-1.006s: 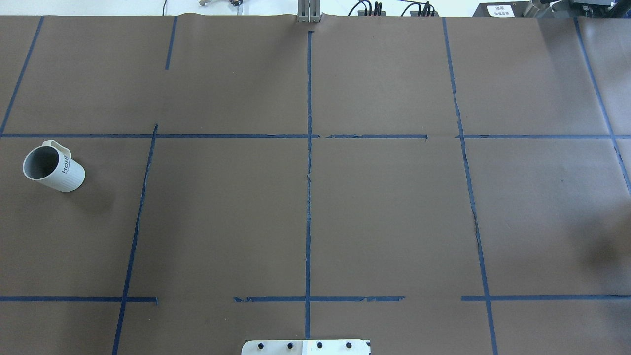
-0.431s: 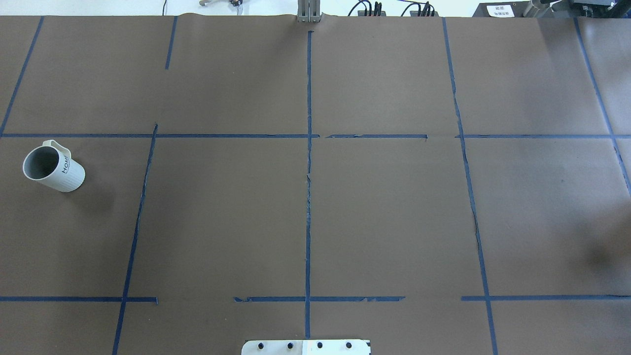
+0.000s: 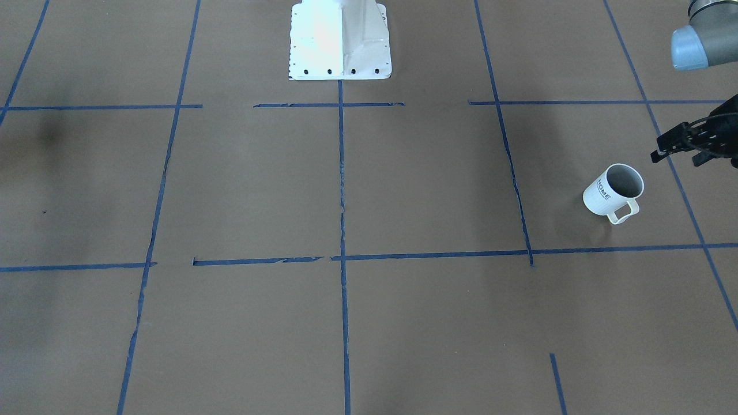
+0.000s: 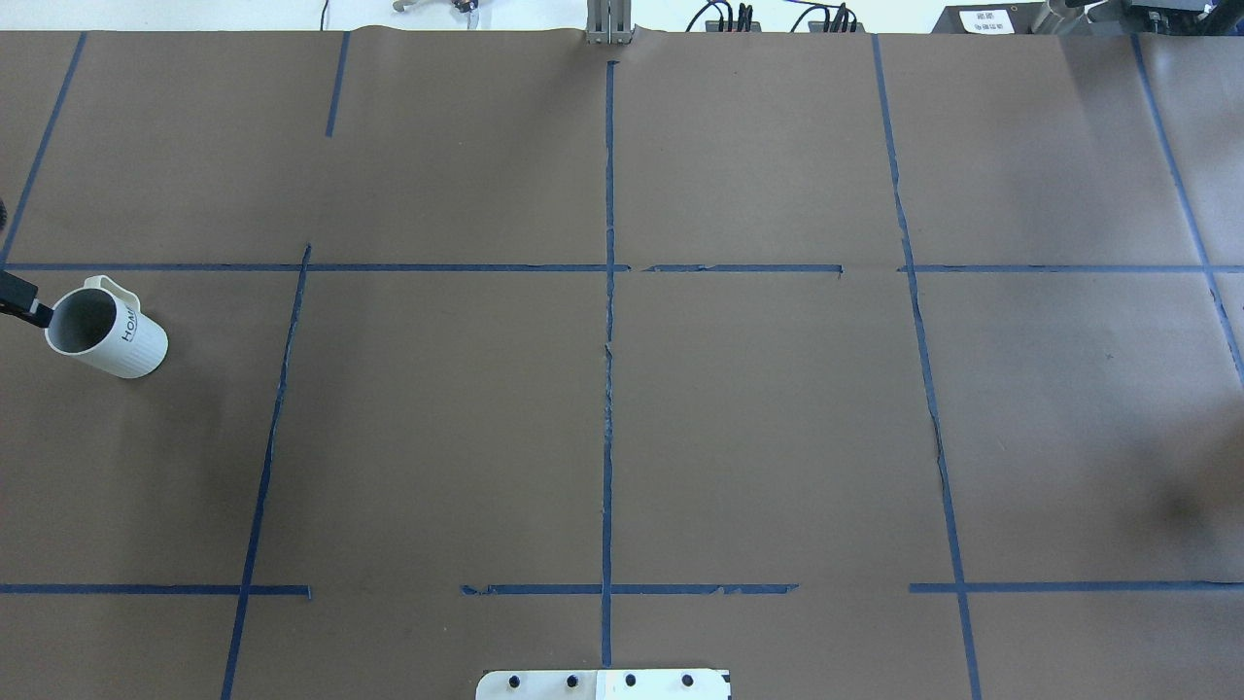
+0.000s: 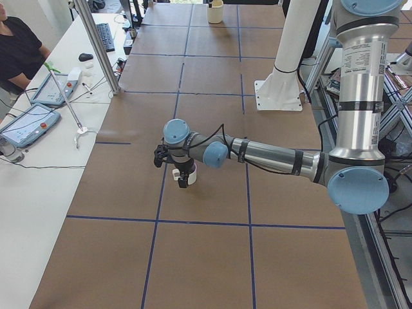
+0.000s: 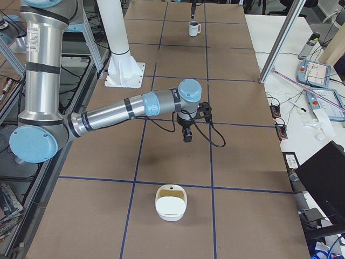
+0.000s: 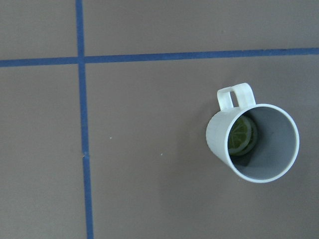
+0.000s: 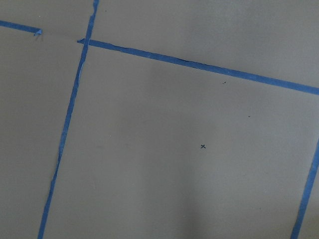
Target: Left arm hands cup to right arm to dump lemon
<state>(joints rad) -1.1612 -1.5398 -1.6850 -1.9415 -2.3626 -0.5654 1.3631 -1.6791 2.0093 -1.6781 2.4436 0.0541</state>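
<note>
The off-white "HOME" cup (image 4: 105, 332) stands upright near the table's left edge, also in the front-facing view (image 3: 614, 193) and far off in the exterior right view (image 6: 194, 28). A yellow-green lemon slice (image 7: 242, 137) lies inside it. My left gripper (image 3: 677, 157) hovers just beside and above the cup's rim with its jaws apart and empty. Only one finger (image 4: 19, 295) shows in the overhead view. My right gripper (image 6: 187, 133) points down above bare table near the right end. It is open.
A cream container (image 6: 171, 202) stands at the table's end on my right, also in the exterior left view (image 5: 215, 11). The white robot base (image 3: 340, 40) is at the near middle edge. An operator (image 5: 16, 45) sits at a side desk.
A finger of my left gripper has come into the overhead view at the left edge, next to the cup's rim. The cup has not moved.
</note>
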